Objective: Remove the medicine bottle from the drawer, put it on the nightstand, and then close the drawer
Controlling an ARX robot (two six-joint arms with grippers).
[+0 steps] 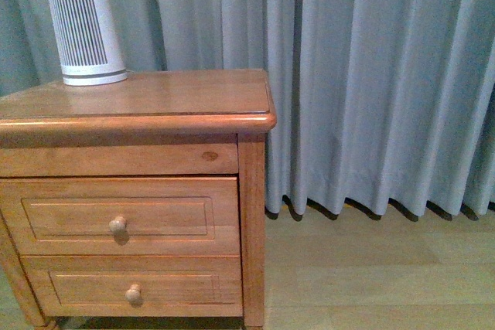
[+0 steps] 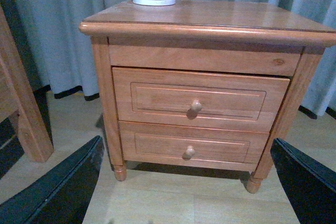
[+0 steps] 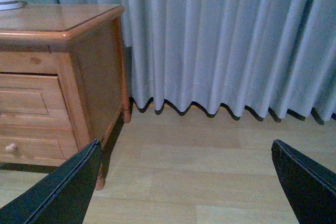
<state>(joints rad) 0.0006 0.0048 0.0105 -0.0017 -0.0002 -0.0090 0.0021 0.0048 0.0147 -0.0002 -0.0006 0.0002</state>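
Medicine bottle: not visible in any view, and so judged to lie inside the drawer [image 1: 174, 214], the taller, upper of two honey-brown fronts, with a recessed rectangular panel and a round wooden knob [image 1: 117, 225] at its centre. The front appears to stand a little proud of the frame, but no gap shows and nothing of the interior can be seen, so the bottle's look cannot be described. Below it sits the shorter drawer front [image 1: 182, 287] with a knob of its own. Both belong to the nightstand [image 1: 178, 94], whose rounded-edge top is bare apart from a tall white ribbed appliance [image 1: 83, 34] at its far left corner. Step in hand, as a judgement: the very first one, since the drawer is not yet drawn out. The left gripper [image 2: 186, 141] faces the cabinet front from a distance with its dark fingers [image 2: 63, 187] spread wide and holding nothing; the right gripper [image 3: 186, 142] is equally spread and empty, and points at bare floor [image 1: 371, 268] to the right of the cabinet, near the grey curtain [image 1: 371, 75]. Neither arm shows in the front view. The next move calls for an approach to the upper knob — the left arm looks better placed — then a closing of the fingers around it and a straight pull toward the robot. A wooden post [image 2: 21, 103] stands to the left of the nightstand.
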